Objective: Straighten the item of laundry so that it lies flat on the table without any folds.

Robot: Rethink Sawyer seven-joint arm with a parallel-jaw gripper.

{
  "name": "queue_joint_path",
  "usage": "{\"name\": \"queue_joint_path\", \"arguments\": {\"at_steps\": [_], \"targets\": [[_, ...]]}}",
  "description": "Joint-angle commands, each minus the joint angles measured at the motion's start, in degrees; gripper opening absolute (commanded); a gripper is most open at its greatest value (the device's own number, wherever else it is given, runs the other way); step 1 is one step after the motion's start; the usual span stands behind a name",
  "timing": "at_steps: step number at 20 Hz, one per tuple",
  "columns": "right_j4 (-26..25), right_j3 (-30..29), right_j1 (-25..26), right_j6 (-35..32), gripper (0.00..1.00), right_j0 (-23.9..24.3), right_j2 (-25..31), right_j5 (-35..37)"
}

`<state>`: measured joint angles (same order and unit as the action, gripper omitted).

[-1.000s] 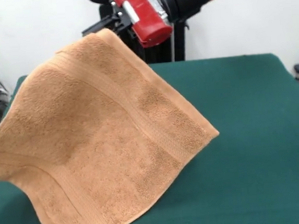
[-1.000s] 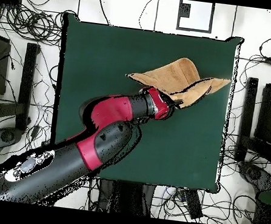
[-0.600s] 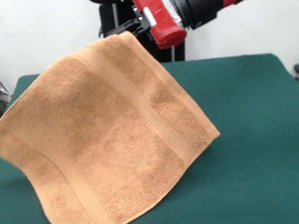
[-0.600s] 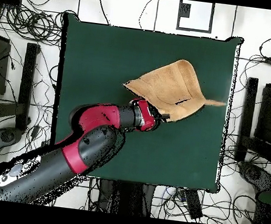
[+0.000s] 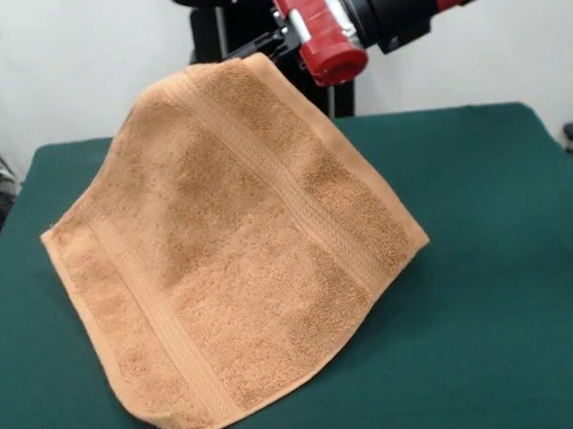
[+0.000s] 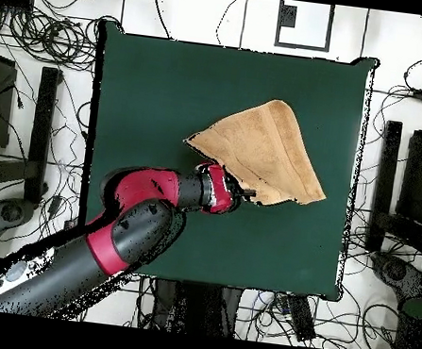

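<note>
The tan-orange towel [image 5: 235,259] hangs tilted above the dark green table [image 5: 501,256], lifted by one corner at the top. My gripper [image 5: 270,51] is shut on that raised corner. The towel's lower edge and two lower corners touch the table; a woven band runs diagonally across the cloth. In the overhead view the towel [image 6: 265,153] spreads as a slanted sheet right of centre, with the gripper [image 6: 243,192] at its near edge and the red arm coming from the lower left.
Cables and stands [image 6: 41,38] surround the table [image 6: 169,82] on the floor. A white sheet with a black mark [image 6: 304,24] lies beyond the far edge. The towel's right corner sits near the table's right edge.
The gripper has carried the held corner sideways, dragging the towel across the table. The corner that ran past the front view's edge now shows over the green cloth.
</note>
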<state>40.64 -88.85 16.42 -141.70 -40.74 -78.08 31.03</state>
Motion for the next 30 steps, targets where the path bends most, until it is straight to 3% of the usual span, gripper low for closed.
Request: {"name": "queue_joint_path", "arguments": {"at_steps": [1,10,20,30], "targets": [[1.3,0.8,-0.5,-16.4,0.0,-0.3,5.0,3.6],[2.8,-1.5,-1.6,-16.1,0.0,0.3,8.6,-5.8],[5.0,-2.1,1.0,-20.7,0.0,-0.7,7.8,-6.5],[6.8,-2.7,-1.4,-18.7,0.0,-0.2,10.6,-7.7]]}}
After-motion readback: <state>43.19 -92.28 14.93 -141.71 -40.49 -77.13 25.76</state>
